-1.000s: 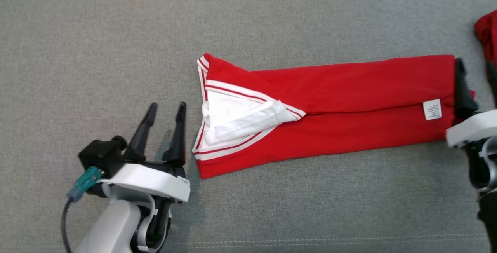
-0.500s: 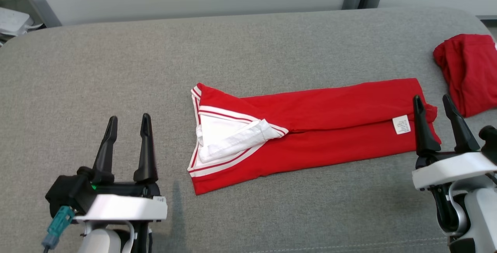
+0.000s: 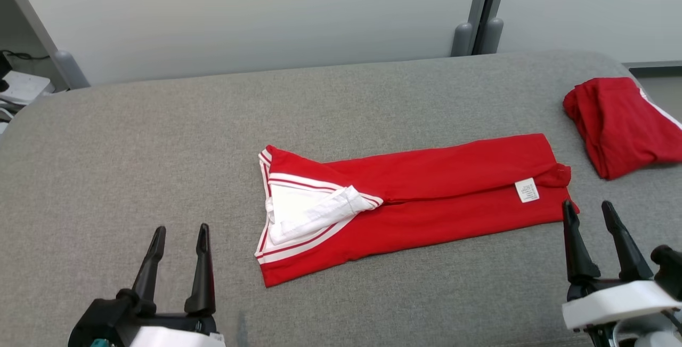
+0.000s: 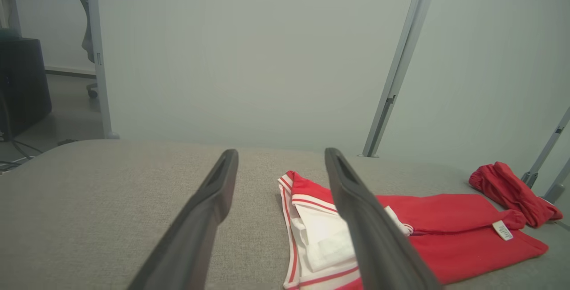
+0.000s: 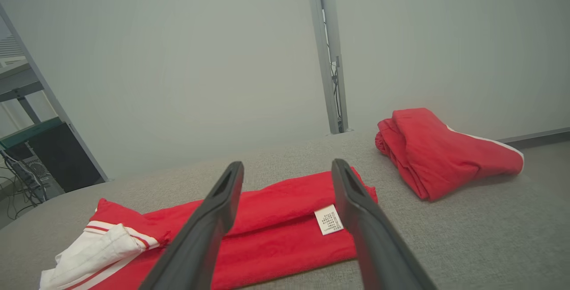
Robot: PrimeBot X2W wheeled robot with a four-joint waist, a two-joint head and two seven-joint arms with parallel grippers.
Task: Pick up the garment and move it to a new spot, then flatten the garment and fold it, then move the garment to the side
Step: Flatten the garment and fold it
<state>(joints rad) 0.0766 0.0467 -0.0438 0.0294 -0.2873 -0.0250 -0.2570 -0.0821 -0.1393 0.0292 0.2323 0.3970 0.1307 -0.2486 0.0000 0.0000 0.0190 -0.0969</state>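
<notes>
A pale panelled wall (image 3: pixel 240 11) backs the grey padded surface (image 3: pixel 133 139) I am working over, which runs nearly the full width of the head view. Toward its near left corner my left gripper (image 3: pixel 181 227) hovers with its two dark fingers spread apart and nothing between them, clear of the cloth. The garment (image 3: pixel 437 198), red with white striped trim, lies across the middle of the surface as a long folded band, roughly midway between the near and far edges. Its left end shows a white flap (image 3: pixel 309 208) turned out, and its right end carries a small label (image 3: pixel 526 191). It looks light, soft and limp, so I expect it to sag and come unfolded if lifted by one point. I would pinch through all the layers at both short ends, one gripper each, taking the doubled edges rather than the loose flap. My right gripper (image 3: pixel 586 204) sits toward the near right corner, fingers parted and empty, tips just beside the garment's right end. Against the right edge lies a second red bundle (image 3: pixel 618 123), apart from the band, which I leave alone.
</notes>
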